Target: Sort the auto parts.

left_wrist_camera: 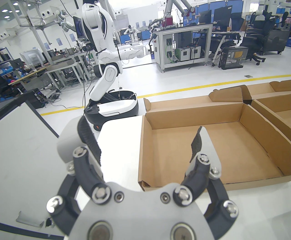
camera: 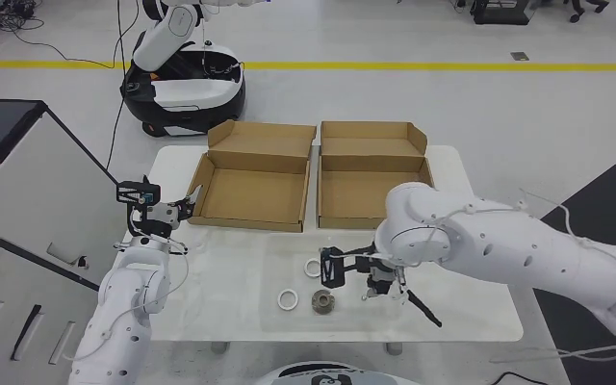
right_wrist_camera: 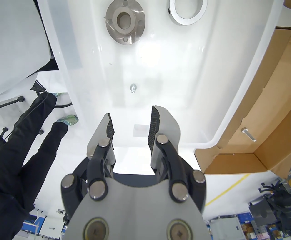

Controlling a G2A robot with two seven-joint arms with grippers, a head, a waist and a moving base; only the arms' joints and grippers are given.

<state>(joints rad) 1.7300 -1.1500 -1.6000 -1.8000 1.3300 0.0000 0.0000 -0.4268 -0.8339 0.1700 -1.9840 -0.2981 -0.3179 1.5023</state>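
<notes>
We're looking at a white table (camera: 481,308) carrying two open cardboard boxes side by side, the left box (camera: 252,192) and the right box (camera: 361,197), with a clear tray (right_wrist_camera: 205,143) sitting in front of them. The left gripper (left_wrist_camera: 141,133) is hovering off the left box's outer near corner with its pincer apart and holding nothing. The right gripper (right_wrist_camera: 131,128) is hanging over the tray, pincer apart and gripping nothing. In the tray we're seeing a grey flange (right_wrist_camera: 136,25), a white ring (right_wrist_camera: 186,20) beside it, a second ring (camera: 280,301) near it and a small bolt (right_wrist_camera: 133,88) just ahead of the right fingertips, while a small metal piece (right_wrist_camera: 248,134) is lying in a corner of the right box.
</notes>
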